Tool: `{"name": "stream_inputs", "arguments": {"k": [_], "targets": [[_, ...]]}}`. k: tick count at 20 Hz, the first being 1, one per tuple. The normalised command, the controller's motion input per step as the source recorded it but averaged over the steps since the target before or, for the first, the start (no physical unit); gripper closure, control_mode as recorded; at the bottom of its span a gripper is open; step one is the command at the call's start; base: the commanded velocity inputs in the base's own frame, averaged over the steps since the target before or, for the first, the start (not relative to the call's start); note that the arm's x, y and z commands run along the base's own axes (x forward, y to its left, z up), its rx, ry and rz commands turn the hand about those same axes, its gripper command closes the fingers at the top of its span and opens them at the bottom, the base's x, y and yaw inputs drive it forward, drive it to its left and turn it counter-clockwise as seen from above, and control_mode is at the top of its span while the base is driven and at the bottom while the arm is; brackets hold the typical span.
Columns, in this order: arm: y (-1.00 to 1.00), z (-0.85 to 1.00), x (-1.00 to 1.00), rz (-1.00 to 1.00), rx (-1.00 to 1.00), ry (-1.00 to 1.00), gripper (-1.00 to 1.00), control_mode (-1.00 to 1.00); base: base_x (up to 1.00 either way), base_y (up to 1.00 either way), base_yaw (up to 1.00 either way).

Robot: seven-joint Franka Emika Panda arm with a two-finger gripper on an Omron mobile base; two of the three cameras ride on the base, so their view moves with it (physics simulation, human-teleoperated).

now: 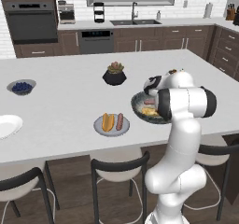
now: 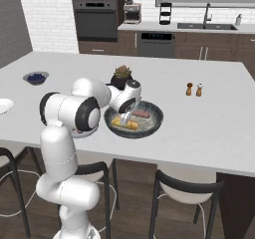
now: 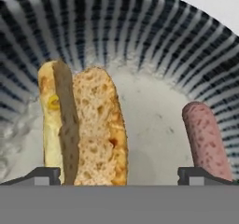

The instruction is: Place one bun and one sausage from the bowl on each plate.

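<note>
Fingers [image 3: 120, 175] stand wide and hold nothing, their two dark tips at the bottom of the hand view: the left tip sits in front of the lower end of the bun [image 3: 84, 125], the right tip against the foot of the sausage [image 3: 205, 139], so most of the bun's width and some bare floor of the bowl [image 3: 140, 27] lie between them. My worry is that closing from here would catch neither piece cleanly; the tips could nip the bun's edge or nudge the sausage aside, because the gap is centred on neither. Going left to right across the left base view: at the left edge a white plate [image 1: 7, 125] lies bare on the bench [image 1: 60, 101], well apart from the bowl; above it a small grey bowl [image 1: 21, 87] holds blueberries; at lower centre the grey plate [image 1: 112, 124] already carries a bun and a sausage side by side; right of it the striped bowl, partly behind the arm, holds the last pair
</note>
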Motion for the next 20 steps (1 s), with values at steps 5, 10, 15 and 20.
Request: {"name": "stream_inputs", "arguments": {"k": [5,10,15,20], "targets": [[0.33,0.0,-0.08,0.03,0.0,0.0,-1.0,-1.0,0.0,0.0,0.0],[0.31,0.0,-0.31,0.01,0.0,0.03,-1.0,-1.0,0.0,0.0,0.0],[-0.14,-0.09,-0.33,0.0,0.0,-0.01,-1.0,-1.0,0.0,0.0,0.0],[-0.24,-0.07,0.0,0.0,0.0,-0.05,-1.0,-1.0,0.0,0.0,0.0]]}}
